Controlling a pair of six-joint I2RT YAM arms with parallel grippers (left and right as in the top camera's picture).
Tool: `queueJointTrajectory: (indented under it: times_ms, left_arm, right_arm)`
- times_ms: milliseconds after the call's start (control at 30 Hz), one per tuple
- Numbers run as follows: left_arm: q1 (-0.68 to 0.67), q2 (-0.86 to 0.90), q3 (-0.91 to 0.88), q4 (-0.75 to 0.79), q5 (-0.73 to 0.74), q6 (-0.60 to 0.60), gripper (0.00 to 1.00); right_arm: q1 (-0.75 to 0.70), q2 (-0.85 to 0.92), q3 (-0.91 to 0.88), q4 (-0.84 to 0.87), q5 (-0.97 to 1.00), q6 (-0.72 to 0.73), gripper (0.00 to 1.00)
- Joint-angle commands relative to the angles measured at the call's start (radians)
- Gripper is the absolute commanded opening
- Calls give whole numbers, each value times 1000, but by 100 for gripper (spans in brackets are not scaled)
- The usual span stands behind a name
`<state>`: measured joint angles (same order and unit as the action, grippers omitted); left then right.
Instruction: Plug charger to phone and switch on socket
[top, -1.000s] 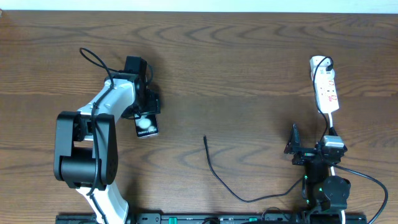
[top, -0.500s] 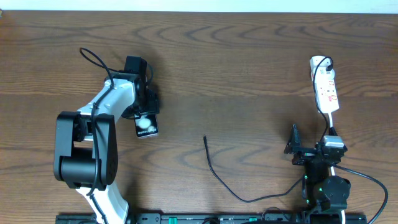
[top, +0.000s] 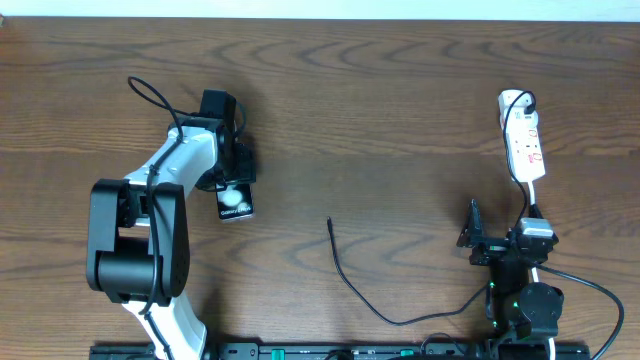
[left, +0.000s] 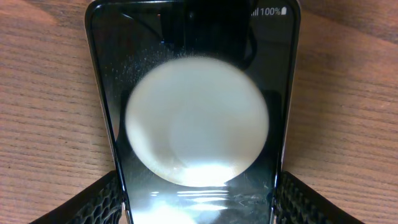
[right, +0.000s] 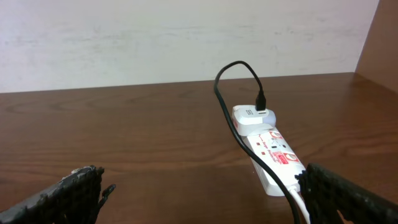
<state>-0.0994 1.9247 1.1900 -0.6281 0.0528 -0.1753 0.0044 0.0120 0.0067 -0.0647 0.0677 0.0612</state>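
Nothing has shifted since a second ago: both arms, the phone and the cable lie just as they did. The left gripper (left: 198, 186) is closed against the long edges of the phone (left: 198, 112), one mesh-padded finger touching each side. The phone lies flat on the wooden table (top: 400, 100), left of centre. It is a slim black slab, its glossy screen filled by a big round white reflection, with "100%" in the top corner. The right gripper (right: 204, 177) hangs with its jaws wide apart, holding nothing, above the near right of the table. Ahead of it, toward the far right, lies the socket (right: 270, 155), a narrow white strip with red markings. A black lead is plugged into a white adapter (right: 254, 119) at its far end. The charger (top: 334, 250) trails along the table's near side, its loose tip well apart from the phone.
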Motion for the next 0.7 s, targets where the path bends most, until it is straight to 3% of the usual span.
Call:
queueJointTrajectory:
  times_ms: [0, 100, 667]
  left_arm:
    - [2, 38, 1, -2, 18, 13, 19]
    - [2, 38, 1, -2, 18, 13, 8]
    - [2, 36, 68, -43, 18, 14, 7]
  right_arm:
    - [10, -5, -1, -3, 8, 13, 99]
    - [10, -5, -1, -3, 8, 13, 99]
    - [10, -5, -1, -3, 8, 13, 99]
